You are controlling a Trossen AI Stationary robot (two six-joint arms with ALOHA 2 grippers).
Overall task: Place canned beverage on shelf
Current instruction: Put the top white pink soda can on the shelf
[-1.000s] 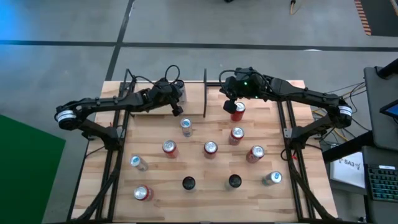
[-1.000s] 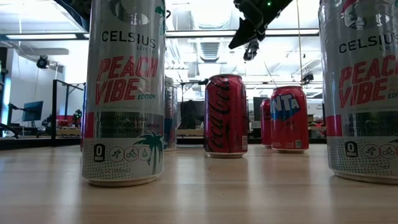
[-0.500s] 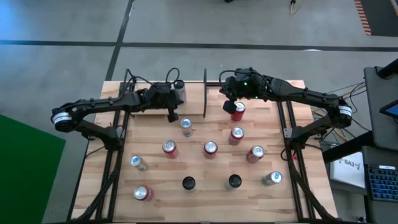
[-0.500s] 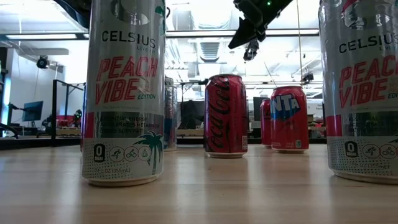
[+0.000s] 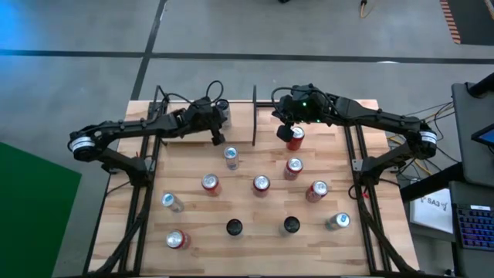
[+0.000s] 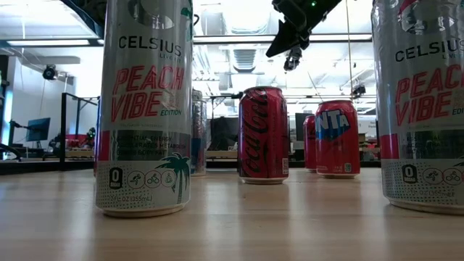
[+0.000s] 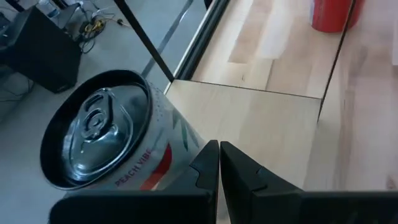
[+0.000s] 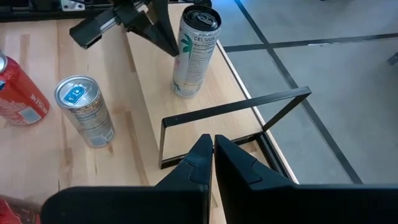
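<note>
Can (image 7: 109,140) on shelf (image 7: 261,118), beside left pincer (image 7: 219,163)

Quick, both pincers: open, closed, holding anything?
Left pincer: closed, empty, beside the Celsius can on the shelf.
Right pincer: closed, empty.

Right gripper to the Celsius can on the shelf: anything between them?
Only the shelf's black divider rod, seen in the right wrist view. It stands between the shut right gripper and the Celsius can; the shelf board around it is bare.

Only one Celsius can (image 8: 194,53) stands on my shelf (image 8: 214,96); its black divider rod (image 8: 233,107) blocks sideways passage.
</note>
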